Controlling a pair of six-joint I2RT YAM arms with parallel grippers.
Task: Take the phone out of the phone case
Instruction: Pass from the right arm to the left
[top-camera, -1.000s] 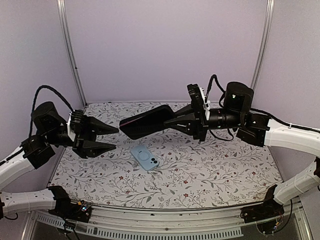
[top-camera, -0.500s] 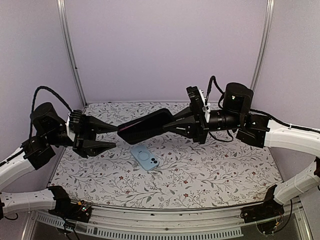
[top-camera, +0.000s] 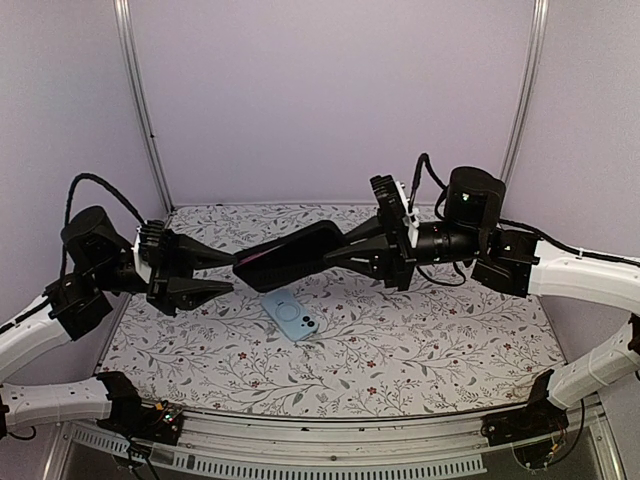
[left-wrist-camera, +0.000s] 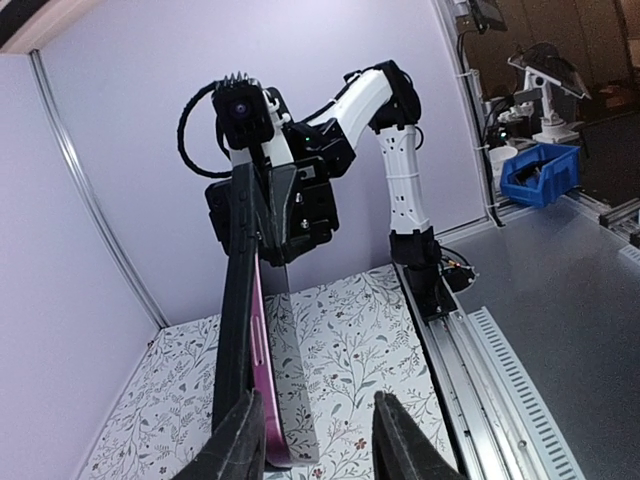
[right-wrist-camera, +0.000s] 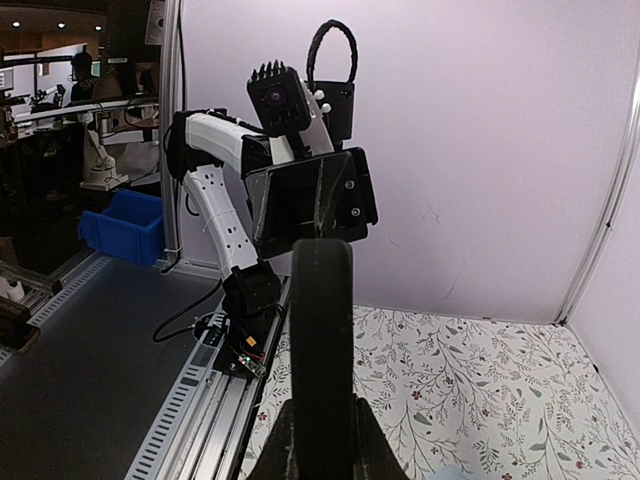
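Note:
My right gripper (top-camera: 338, 256) is shut on a black phone case (top-camera: 290, 255) and holds it in the air above the table, its long axis pointing left. In the left wrist view the case (left-wrist-camera: 240, 330) shows a magenta phone edge (left-wrist-camera: 262, 380) set in it. In the right wrist view the case (right-wrist-camera: 322, 330) stands edge-on between my right gripper's (right-wrist-camera: 322, 435) jaws. My left gripper (top-camera: 229, 274) is open. The free end of the case lies just in front of its fingertips, close to the left finger (left-wrist-camera: 243, 445); in its own view my left gripper (left-wrist-camera: 315, 435) holds nothing.
A light blue phone-shaped thing (top-camera: 293, 315) with a ring on its back lies flat on the floral table (top-camera: 420, 340), below the held case. A rail (top-camera: 330, 440) runs along the near edge. Purple walls close in the back and sides.
The right gripper has carried the case slightly left, so its free end is now a little closer to the left gripper's open jaws. The left arm has barely moved.

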